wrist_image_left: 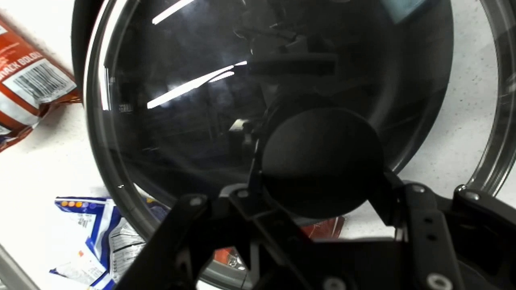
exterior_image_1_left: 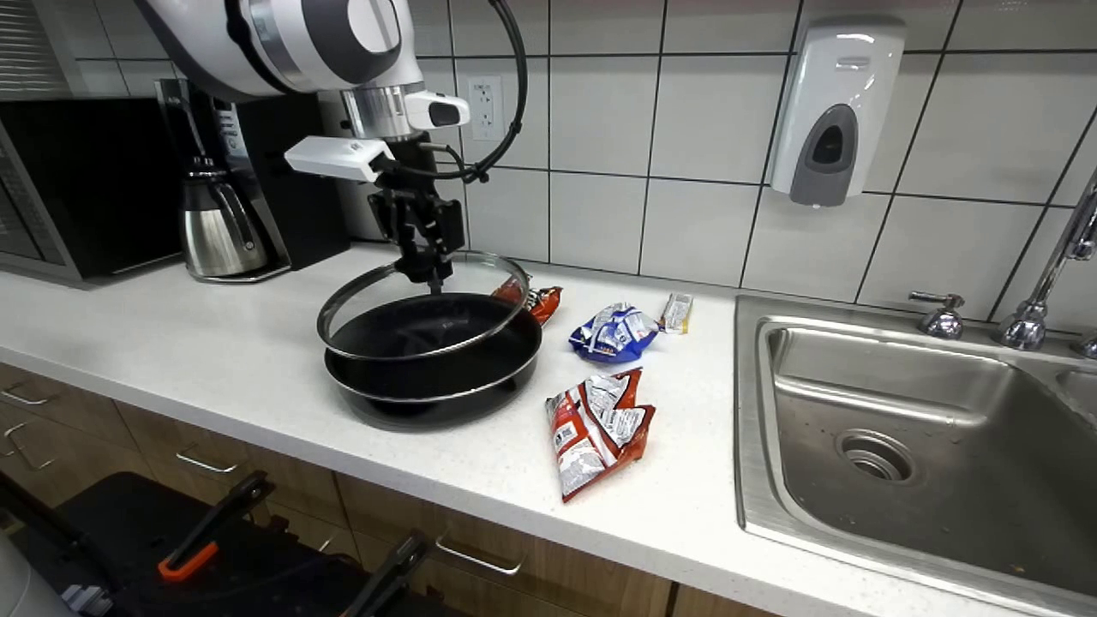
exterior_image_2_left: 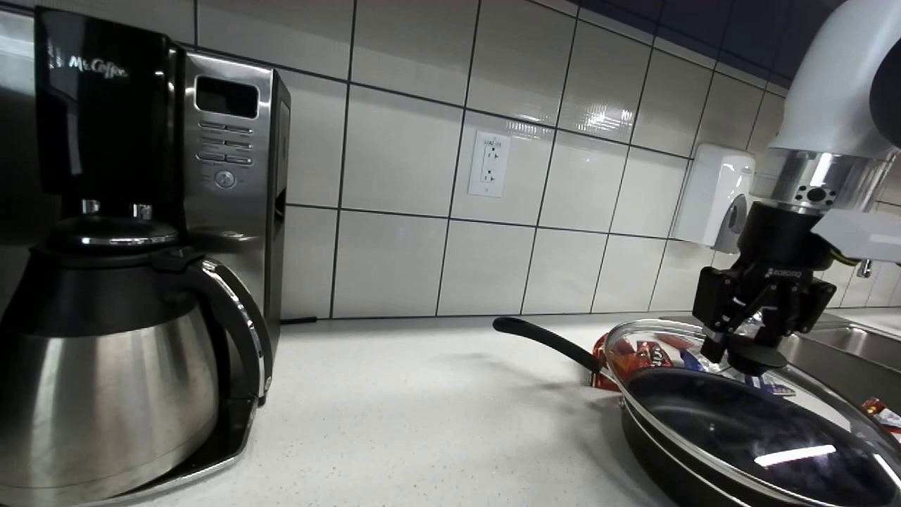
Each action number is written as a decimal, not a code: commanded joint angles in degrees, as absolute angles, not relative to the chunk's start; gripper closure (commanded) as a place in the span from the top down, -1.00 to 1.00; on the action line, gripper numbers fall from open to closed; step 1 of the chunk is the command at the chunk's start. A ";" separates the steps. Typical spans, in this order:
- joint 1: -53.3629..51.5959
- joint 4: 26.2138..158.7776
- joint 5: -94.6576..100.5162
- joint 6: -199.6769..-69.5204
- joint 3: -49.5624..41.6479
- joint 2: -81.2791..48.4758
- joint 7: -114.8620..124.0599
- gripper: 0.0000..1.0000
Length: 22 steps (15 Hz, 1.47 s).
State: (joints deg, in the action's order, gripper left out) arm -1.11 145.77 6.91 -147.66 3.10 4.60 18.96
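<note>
My gripper (exterior_image_1_left: 428,267) points down over a black frying pan (exterior_image_1_left: 428,416). In the wrist view its fingers (wrist_image_left: 322,177) sit on both sides of a round black knob (wrist_image_left: 322,157), pressed close to it. The knob belongs to a clear glass lid (exterior_image_1_left: 420,334) with a metal rim; it also shows in an exterior view (exterior_image_2_left: 760,451). The lid is tilted and set off from the pan's rim, with counter visible through the glass. Its near edge seems close to the pan; whether they touch is unclear. The pan's black handle (exterior_image_2_left: 545,343) points toward the wall.
A red snack bag (exterior_image_1_left: 600,428), a blue bag (exterior_image_1_left: 615,332), a small wrapper (exterior_image_1_left: 677,313) and another red bag (exterior_image_1_left: 544,302) lie beside and behind the pan. A sink (exterior_image_1_left: 754,411) stands on one side, a coffee maker (exterior_image_1_left: 227,227) and microwave (exterior_image_1_left: 86,180) on the other.
</note>
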 commanded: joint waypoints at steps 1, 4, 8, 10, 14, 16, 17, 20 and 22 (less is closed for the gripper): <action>-2.32 143.88 8.74 -144.01 5.26 7.01 22.41 -0.26; -3.80 142.37 8.67 -143.04 7.03 6.21 23.44 -0.26; -6.00 139.20 9.20 -140.43 9.37 4.64 25.08 -0.26; -7.23 137.24 9.46 -138.84 10.45 3.46 25.56 -0.26; -9.76 133.15 9.46 -136.29 12.03 0.36 25.94 -0.26; -11.16 130.84 9.56 -135.12 12.56 -1.58 25.85 -0.26; -11.92 129.65 9.56 -134.56 12.72 -2.61 25.72 -0.26; -14.20 125.96 9.68 -132.96 13.09 -5.74 25.40 -0.26; -15.70 123.84 9.72 -132.05 13.24 -7.76 25.33 -0.26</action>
State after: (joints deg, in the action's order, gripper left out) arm -14.08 129.30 7.89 -136.14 12.72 -5.30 23.83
